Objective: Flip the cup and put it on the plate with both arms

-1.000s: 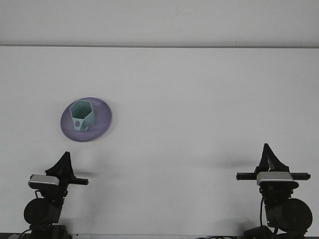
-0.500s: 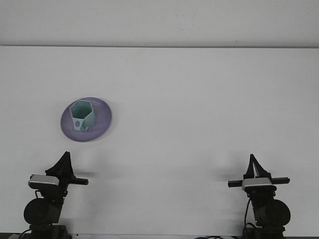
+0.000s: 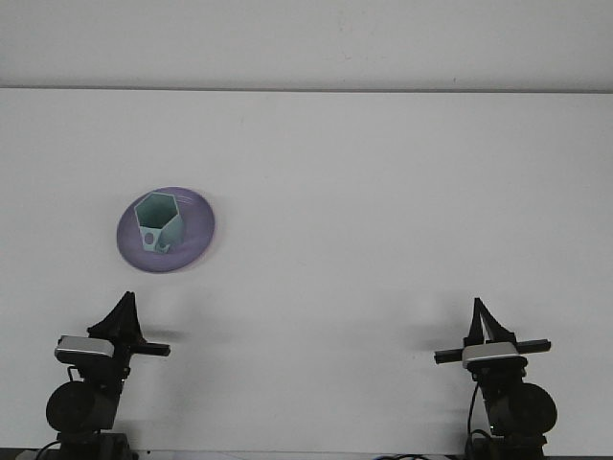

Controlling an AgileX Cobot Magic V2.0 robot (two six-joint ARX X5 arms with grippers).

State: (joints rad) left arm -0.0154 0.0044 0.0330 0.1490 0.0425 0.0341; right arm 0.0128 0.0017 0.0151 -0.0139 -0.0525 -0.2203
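Observation:
A pale teal hexagonal cup (image 3: 157,221) stands upright, mouth up, on a purple plate (image 3: 194,233) at the left of the white table. My left gripper (image 3: 124,307) sits low at the front left, well short of the plate, with nothing in it. At the front right my right gripper (image 3: 479,311) is also pulled back, far from the cup and plate, and holds nothing. Both point away from the camera, so the gap between their tips is hidden.
The white table (image 3: 383,211) runs back to a pale wall. The two arm bases with their wrist cameras stand at the front edge.
The right arm has come down and shifted left. The left arm, cup and plate have not moved.

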